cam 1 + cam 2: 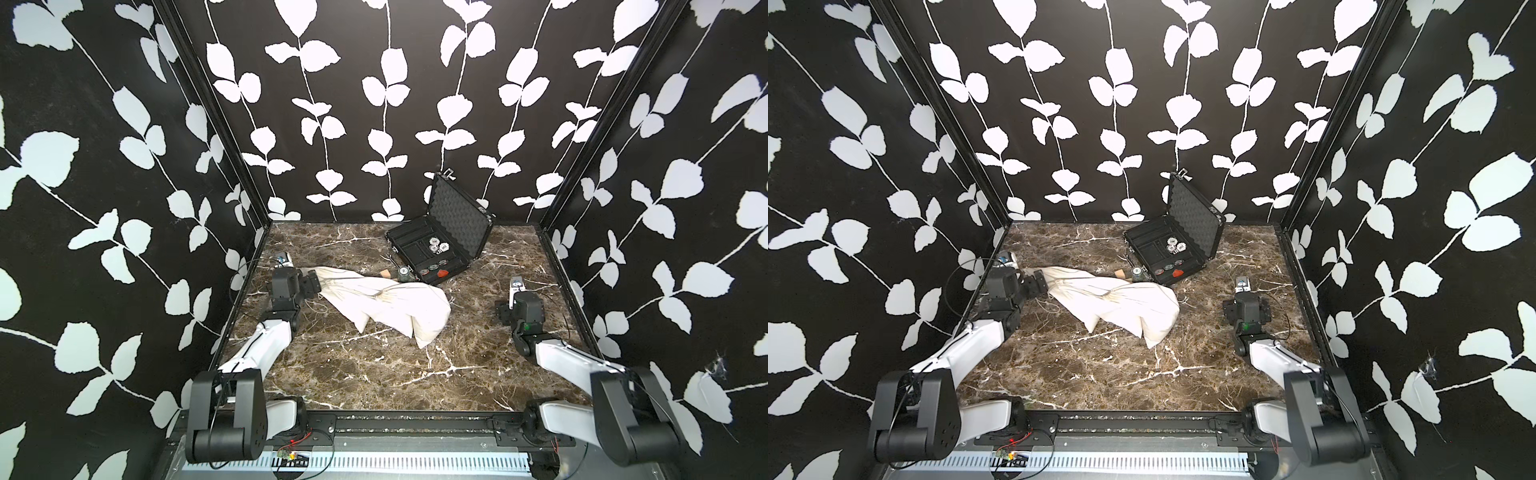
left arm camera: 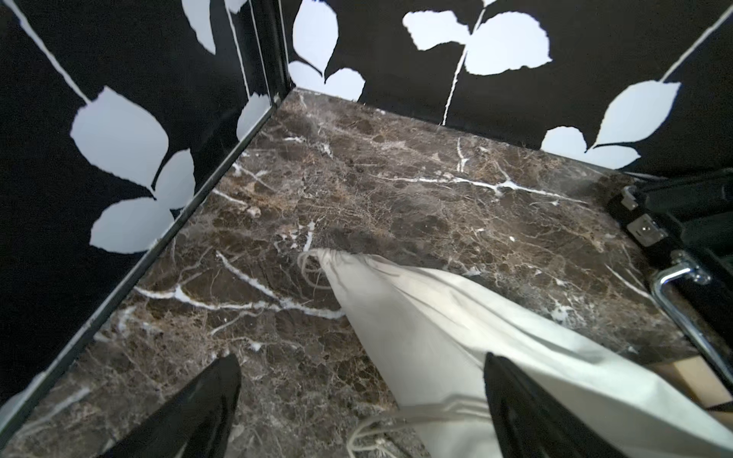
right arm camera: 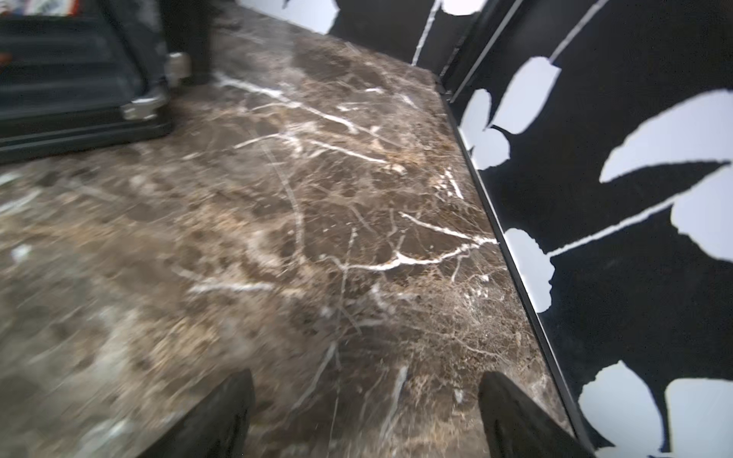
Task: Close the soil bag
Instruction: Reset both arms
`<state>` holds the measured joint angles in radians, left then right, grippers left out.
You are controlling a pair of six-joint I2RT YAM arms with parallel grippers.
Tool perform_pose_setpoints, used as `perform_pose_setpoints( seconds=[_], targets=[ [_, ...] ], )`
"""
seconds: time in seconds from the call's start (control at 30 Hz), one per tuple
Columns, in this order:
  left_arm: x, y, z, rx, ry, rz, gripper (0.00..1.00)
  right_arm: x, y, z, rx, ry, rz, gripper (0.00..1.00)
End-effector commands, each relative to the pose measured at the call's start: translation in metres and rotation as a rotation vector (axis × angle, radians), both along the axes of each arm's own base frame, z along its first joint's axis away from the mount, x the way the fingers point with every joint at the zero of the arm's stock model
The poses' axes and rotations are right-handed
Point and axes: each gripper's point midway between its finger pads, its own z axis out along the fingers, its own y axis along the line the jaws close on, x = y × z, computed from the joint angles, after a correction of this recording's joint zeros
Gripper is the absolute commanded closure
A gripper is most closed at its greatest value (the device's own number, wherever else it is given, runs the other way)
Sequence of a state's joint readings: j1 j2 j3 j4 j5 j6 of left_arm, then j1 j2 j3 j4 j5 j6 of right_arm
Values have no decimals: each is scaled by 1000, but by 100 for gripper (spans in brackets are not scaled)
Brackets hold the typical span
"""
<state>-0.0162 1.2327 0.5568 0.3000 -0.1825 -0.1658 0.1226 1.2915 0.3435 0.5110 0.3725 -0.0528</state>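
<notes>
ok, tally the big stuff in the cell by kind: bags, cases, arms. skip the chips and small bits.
Soil bag: 1
Black case, lid up: 1
Robot arms: 2 (left arm, right arm)
Total: 4

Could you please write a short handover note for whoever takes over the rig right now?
Left gripper: open at the narrow end of the bag, holding nothing.
Right gripper: open over bare table, apart from the bag.
Bag lies in front of the open case.
Done: neck looks gathered, cord trailing beside it.
Left: confirm it is tight; I cannot tell from here.
</notes>
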Motion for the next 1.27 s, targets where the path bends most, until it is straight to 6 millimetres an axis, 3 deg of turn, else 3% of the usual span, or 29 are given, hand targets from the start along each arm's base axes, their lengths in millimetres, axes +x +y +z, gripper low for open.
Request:
perform_pose_setpoints(
  seconds=[0.0,0.17,0.27,0.3,0.4,0.43,0.53,0.6,0.67,0.77,0.9,1.23],
  targets=[
    [-4,7,-7,179,-64,-26,1,25,0,45,94,-288,-1,8],
    [-3,-5,-21,231,-142,-96,1,34,17,25,117,-340,119,7],
    [-4,-26,-21,234,-172,-173,1,31,20,13,135,-240,142,3],
    [-6,-33,-20,253,-204,-201,1,35,23,13,135,-237,161,1],
    [-6,-40,-43,274,-232,-242,1,43,23,3,132,-160,155,0],
    [0,-46,-36,286,-287,-267,1,48,21,5,145,-143,148,0],
    [7,-39,-52,261,-129,-240,1,51,16,6,166,-155,132,0],
    [24,-34,-49,225,-118,-236,1,51,16,7,168,-151,131,0],
    [22,-22,-51,183,-103,-201,1,52,15,7,167,-155,131,1],
    [20,-23,-52,184,-101,-206,1,51,16,7,169,-153,131,1],
    [24,-39,-53,189,-100,-300,1,51,15,7,167,-155,130,1],
    [24,-39,-53,190,-99,-302,1,51,15,7,167,-154,131,1]
  ],
)
